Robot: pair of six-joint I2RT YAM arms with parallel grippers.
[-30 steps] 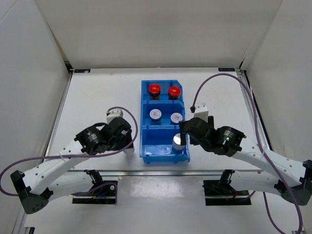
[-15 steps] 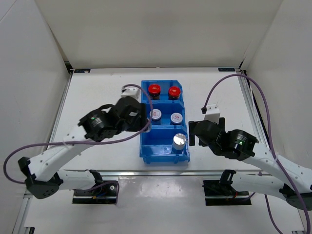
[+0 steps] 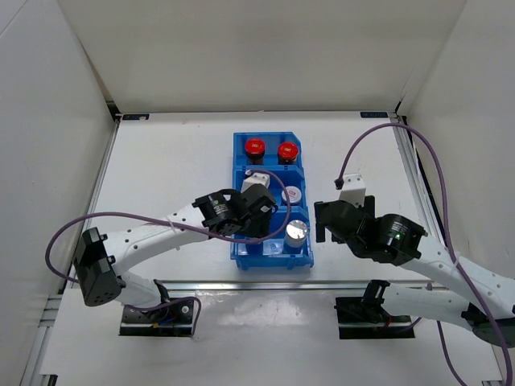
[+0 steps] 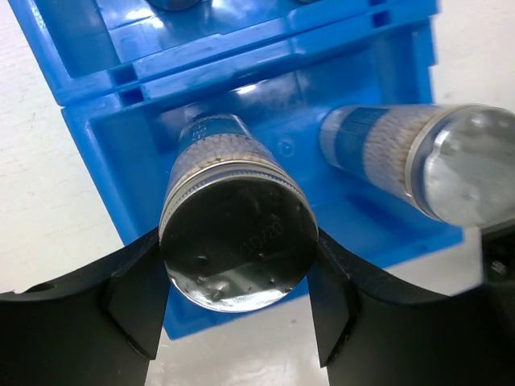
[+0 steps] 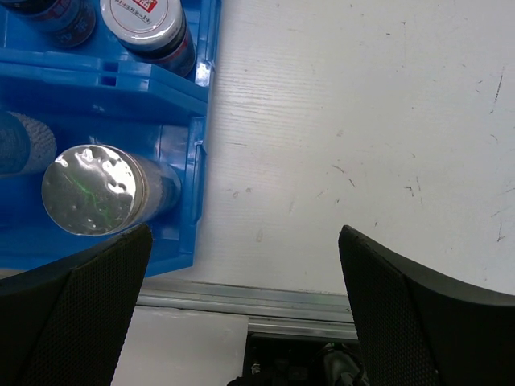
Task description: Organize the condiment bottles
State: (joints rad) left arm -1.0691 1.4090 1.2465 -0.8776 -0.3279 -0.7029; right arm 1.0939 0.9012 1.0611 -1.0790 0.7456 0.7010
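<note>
The blue bin holds two red-capped jars in its far compartment. One grey-lidded jar shows in the middle compartment; the other is hidden under my left wrist. A silver-topped jar stands in the near compartment's right half. My left gripper is shut on the second silver-topped jar, held inside the near compartment's left half, beside the first. My right gripper is open and empty over bare table right of the bin, apart from the standing jar.
A metal rail runs along the table's near edge, just below the bin, and also shows in the right wrist view. White walls enclose the table on three sides. Purple cables loop off both arms.
My left arm swung right from the table left of the bin, carrying the silver-topped jar to the near compartment. My right gripper stayed open and moved a little to the right.
</note>
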